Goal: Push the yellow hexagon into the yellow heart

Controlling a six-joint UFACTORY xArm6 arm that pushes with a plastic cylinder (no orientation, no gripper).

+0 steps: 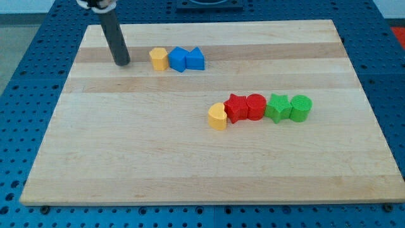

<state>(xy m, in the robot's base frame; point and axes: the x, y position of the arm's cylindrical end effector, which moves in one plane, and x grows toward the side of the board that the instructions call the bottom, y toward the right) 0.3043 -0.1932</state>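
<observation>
1. So the claw: there wasn't one on this rig. The arm ended in a plain dark rod, so nothing could be apart, together or clamped on anything. My tip (122,63) sat on the worktop (190,164) near the view's top-left corner.
2. The yellow hexagon (159,58) was just to the view's right of my tip, close but with a sliver of bare wood between, so no contact that I could see.
3. Right behind the hexagon, further right, came a blue block (179,59) and a blue triangle (195,59), the three looking pressed together in a short row.
4. The yellow heart (218,117) was well away from my tip, down and to the view's right, at the left end of a row: two red blocks (245,107), then two green blocks (289,107).
5. Progress-wise I'd call it basically not started. Hexagon and heart were well apart.
6. What was left, by my guess: get the hexagon off the blue pair, then shove it diagonally down-right to the heart.
</observation>
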